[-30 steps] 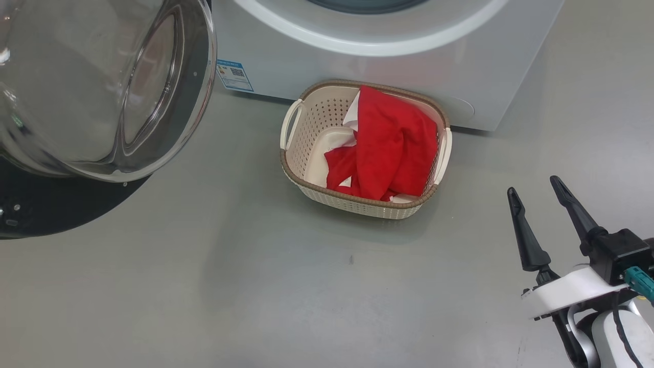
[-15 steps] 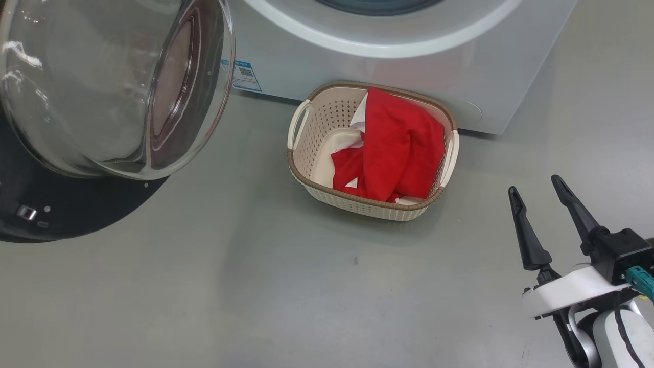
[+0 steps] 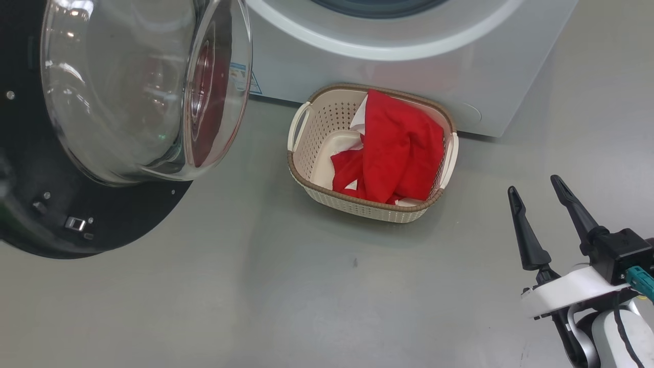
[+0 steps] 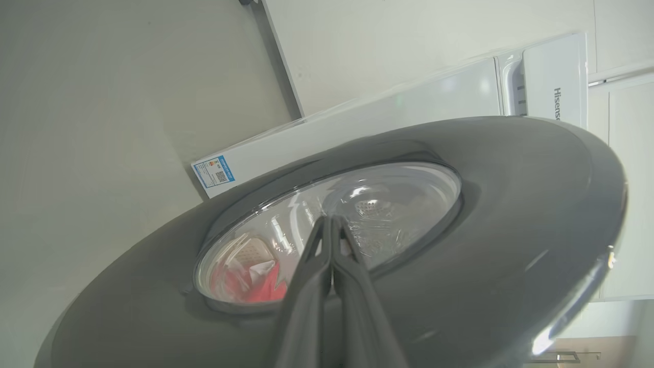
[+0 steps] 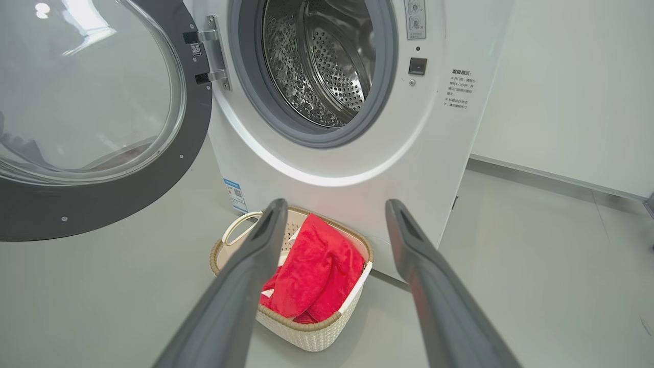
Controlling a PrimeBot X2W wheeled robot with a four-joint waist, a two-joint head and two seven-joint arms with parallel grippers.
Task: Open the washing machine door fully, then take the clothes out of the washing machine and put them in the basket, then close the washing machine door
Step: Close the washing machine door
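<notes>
The washing machine door (image 3: pixel 76 225) stands partly open at the left, its glass bowl (image 3: pixel 143 87) facing the washing machine (image 3: pixel 388 66). My left gripper (image 4: pixel 327 220) is shut and empty, its tips up against the outer side of the door (image 4: pixel 511 204) at the glass. The red clothes (image 3: pixel 398 148) lie in the cream basket (image 3: pixel 368 209) on the floor in front of the machine. My right gripper (image 3: pixel 533 184) hangs open and empty at the lower right, well clear of the basket. The right wrist view shows the drum (image 5: pixel 327 61) bare and the clothes (image 5: pixel 317 271) in the basket (image 5: pixel 306 332).
Grey floor (image 3: pixel 255 296) spreads between the door, the basket and my right gripper. The basket sits right below the drum mouth, close to the machine's front. A white wall (image 5: pixel 562 92) runs to the right of the machine.
The door has swung rightward toward the machine, with more of its black rim in the head view. The right gripper, basket and clothes have stayed put.
</notes>
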